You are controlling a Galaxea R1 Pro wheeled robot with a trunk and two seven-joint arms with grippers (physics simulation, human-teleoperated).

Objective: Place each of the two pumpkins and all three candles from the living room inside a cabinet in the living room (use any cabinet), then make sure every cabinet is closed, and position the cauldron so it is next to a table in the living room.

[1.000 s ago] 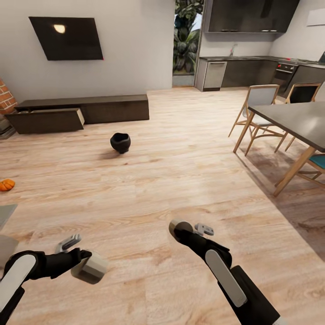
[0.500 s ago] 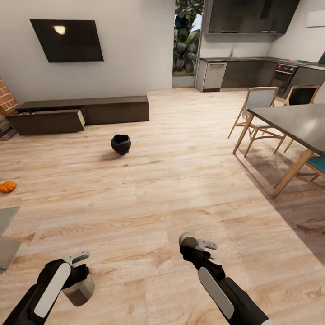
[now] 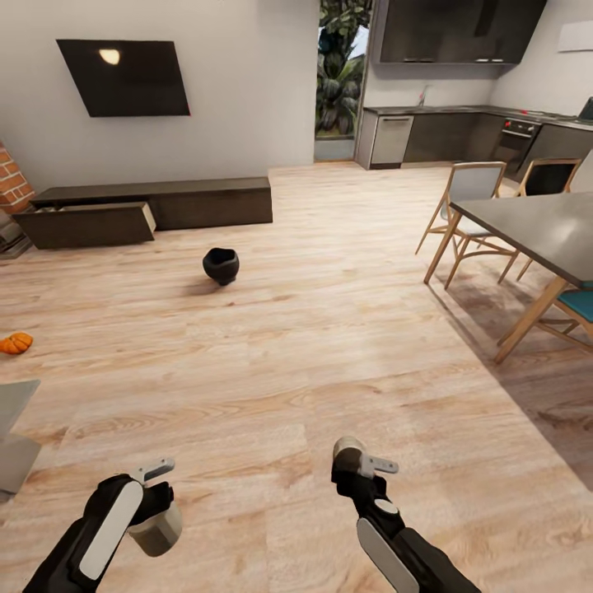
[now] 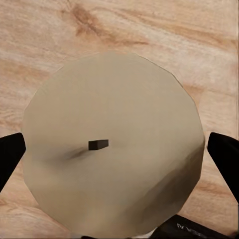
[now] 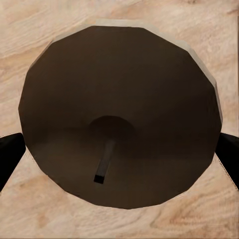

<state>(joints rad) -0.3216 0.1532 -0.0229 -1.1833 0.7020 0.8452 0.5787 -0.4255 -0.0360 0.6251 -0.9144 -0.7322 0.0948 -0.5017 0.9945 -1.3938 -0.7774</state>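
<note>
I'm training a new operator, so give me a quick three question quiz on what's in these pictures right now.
1. True or false: the cabinet has a drawer pulled open.
2. What does each gripper hold? A) pumpkins B) candles C) nothing
3. Which dark object stands on the floor between the robot and the cabinet?

Key:
1. True, at its left end.
2. B: left gripper on one candle, right gripper on another candle.
3. The cauldron; a pumpkin lies far left.
</note>
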